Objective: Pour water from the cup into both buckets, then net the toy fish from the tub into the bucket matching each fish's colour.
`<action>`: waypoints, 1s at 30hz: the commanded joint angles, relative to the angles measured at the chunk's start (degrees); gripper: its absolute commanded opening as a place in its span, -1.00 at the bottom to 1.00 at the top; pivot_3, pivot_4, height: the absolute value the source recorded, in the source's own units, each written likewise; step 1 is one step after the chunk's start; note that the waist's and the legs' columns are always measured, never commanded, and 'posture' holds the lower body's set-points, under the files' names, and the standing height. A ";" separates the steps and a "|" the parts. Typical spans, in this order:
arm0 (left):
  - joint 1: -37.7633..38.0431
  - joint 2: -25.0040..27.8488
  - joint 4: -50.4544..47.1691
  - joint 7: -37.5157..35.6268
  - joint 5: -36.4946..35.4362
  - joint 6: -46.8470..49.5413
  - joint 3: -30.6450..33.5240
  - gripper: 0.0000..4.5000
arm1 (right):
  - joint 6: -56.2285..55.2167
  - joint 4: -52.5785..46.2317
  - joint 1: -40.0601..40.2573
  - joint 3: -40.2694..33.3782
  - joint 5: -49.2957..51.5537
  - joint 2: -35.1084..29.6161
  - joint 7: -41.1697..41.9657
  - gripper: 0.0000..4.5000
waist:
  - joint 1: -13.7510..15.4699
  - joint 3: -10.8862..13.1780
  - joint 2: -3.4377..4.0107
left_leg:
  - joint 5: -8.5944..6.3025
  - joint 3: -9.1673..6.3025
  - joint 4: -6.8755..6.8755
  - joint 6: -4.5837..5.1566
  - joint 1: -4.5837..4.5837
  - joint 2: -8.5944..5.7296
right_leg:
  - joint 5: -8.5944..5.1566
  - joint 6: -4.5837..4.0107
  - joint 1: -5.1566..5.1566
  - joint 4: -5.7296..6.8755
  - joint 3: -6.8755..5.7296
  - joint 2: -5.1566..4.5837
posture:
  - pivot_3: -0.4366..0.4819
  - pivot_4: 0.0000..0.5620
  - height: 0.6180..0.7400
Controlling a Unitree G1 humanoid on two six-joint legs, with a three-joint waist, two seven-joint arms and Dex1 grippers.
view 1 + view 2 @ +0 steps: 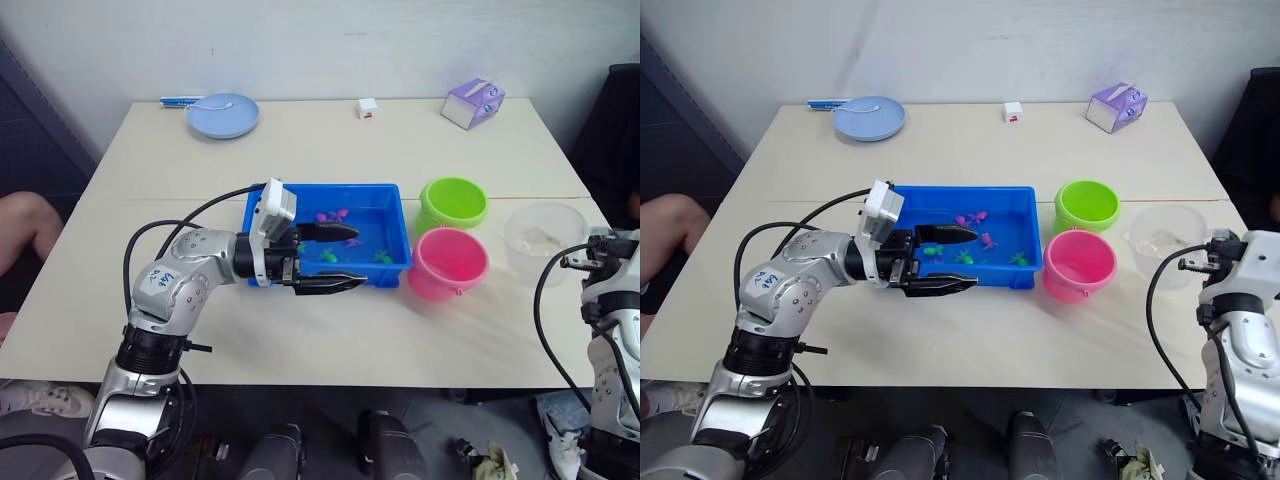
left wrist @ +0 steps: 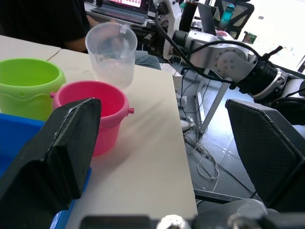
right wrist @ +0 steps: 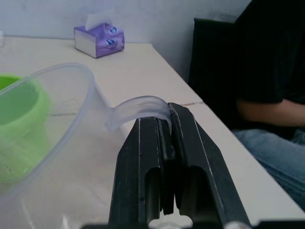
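Observation:
The blue tub (image 1: 325, 188) sits mid-table with several tiny magenta fish (image 1: 332, 215) and green fish (image 1: 384, 257) inside. My left gripper (image 1: 334, 258) is open and hovers near the tub's front wall, well above its rim. To the tub's right stand the green bucket (image 1: 453, 203) and, nearer the front edge, the pink bucket (image 1: 447, 262). The clear cup (image 1: 545, 240) is held up off the table right of the buckets. My right gripper (image 3: 166, 114) is shut on the cup's handle (image 3: 138, 107).
A pale blue plate (image 1: 222, 115), a small white cube (image 1: 367, 108) and a purple tissue box (image 1: 473, 103) lie along the table's far side. A person's knee (image 1: 25, 225) shows at the left; a person in dark clothes (image 3: 267, 71) sits close on the right.

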 commanded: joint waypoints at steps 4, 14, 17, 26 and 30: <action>-1.14 -0.44 -0.26 -0.27 0.74 -1.77 0.05 1.00 | -2.34 -4.95 1.18 3.73 -9.07 -5.92 0.95 -0.69 | 0.08 0.00 0.00 | 0.00 0.00 0.00 0.01 -0.01 -0.03 | 0.00 0.00 0.00 -0.01 0.00 -0.02 | -0.05 -0.47 1.00; -1.19 -0.46 -0.19 0.00 0.99 -1.99 0.20 1.00 | -4.93 -5.87 0.62 8.21 -19.41 -9.98 1.94 -0.69 | 0.05 0.00 0.00 | 0.00 0.01 -0.01 0.01 -0.01 -0.01 | 0.00 0.00 -0.01 -0.01 0.00 0.00 | -0.05 -0.47 1.00; -1.18 -0.47 -0.16 0.05 1.18 -2.07 0.21 1.00 | -5.11 -5.93 0.16 8.98 -20.21 -9.87 2.61 -0.69 | 0.08 0.00 0.00 | 0.00 0.01 0.00 0.01 -0.01 -0.02 | 0.00 0.00 -0.01 -0.01 0.00 -0.01 | -0.05 -0.47 1.00; -1.09 -0.65 -0.16 0.11 1.74 -2.23 0.34 1.00 | -9.66 -5.11 0.26 12.23 -27.65 -13.70 4.52 -0.69 | 0.09 0.00 0.00 | 0.00 0.01 0.00 0.01 -0.01 -0.01 | 0.00 0.00 -0.01 -0.02 -0.01 0.00 | -0.05 -0.47 1.00; -0.90 -0.80 -0.27 0.22 1.91 -2.30 0.38 1.00 | -11.02 -5.09 0.22 13.32 -31.69 -15.16 4.84 -0.69 | 0.06 0.00 0.00 | 0.00 0.01 0.00 0.01 -0.01 -0.03 | 0.00 0.00 0.00 -0.02 -0.01 0.00 | -0.05 -0.47 1.00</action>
